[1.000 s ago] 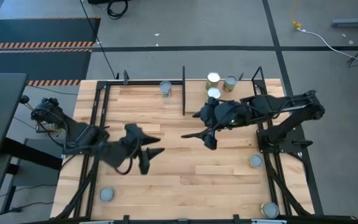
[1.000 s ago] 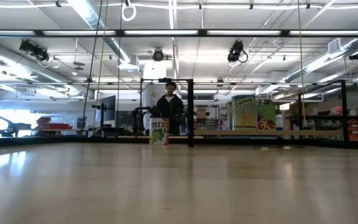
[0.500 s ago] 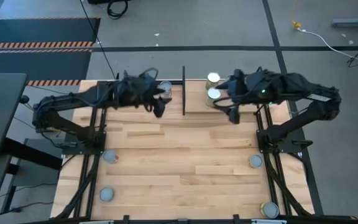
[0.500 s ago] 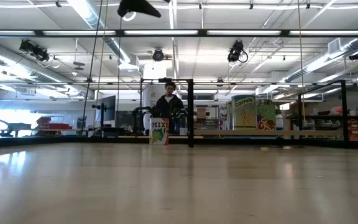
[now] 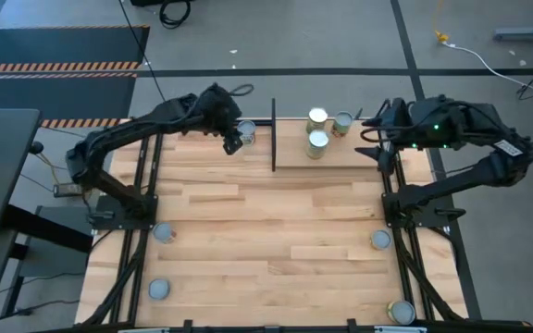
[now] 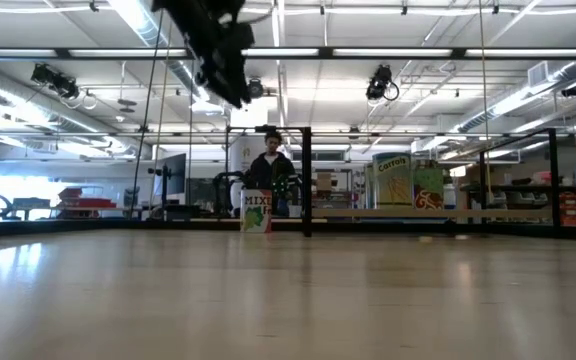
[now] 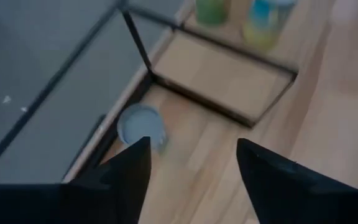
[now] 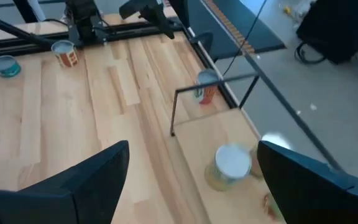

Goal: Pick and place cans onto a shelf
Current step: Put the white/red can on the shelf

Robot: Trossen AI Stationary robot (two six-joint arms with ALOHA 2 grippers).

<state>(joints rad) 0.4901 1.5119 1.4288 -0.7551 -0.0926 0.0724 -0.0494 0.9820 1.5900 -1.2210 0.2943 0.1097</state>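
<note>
My left gripper (image 5: 232,141) is open and empty, high above the table's far edge, just left of a can (image 5: 246,132) that stands on the tabletop beside the shelf (image 5: 336,157). In the left wrist view that can (image 7: 142,127) lies below and ahead of the fingers (image 7: 191,162). My right gripper (image 5: 372,139) is open and empty at the shelf's right end. Three cans (image 5: 317,141) stand upright on the shelf board; one (image 8: 232,165) shows ahead of the right gripper (image 8: 191,168).
Loose cans stand at the table's left (image 5: 163,232), near left (image 5: 158,289), right (image 5: 379,240) and near right (image 5: 401,312). Black metal uprights (image 5: 273,134) frame the shelf. A person (image 6: 271,170) stands in the room beyond the far edge.
Both arms have swung from the table's middle toward the far edge. My left gripper has gone straight far to the can by the shelf's left upright. My right gripper has passed over the shelf and drawn back toward the table's right edge.
</note>
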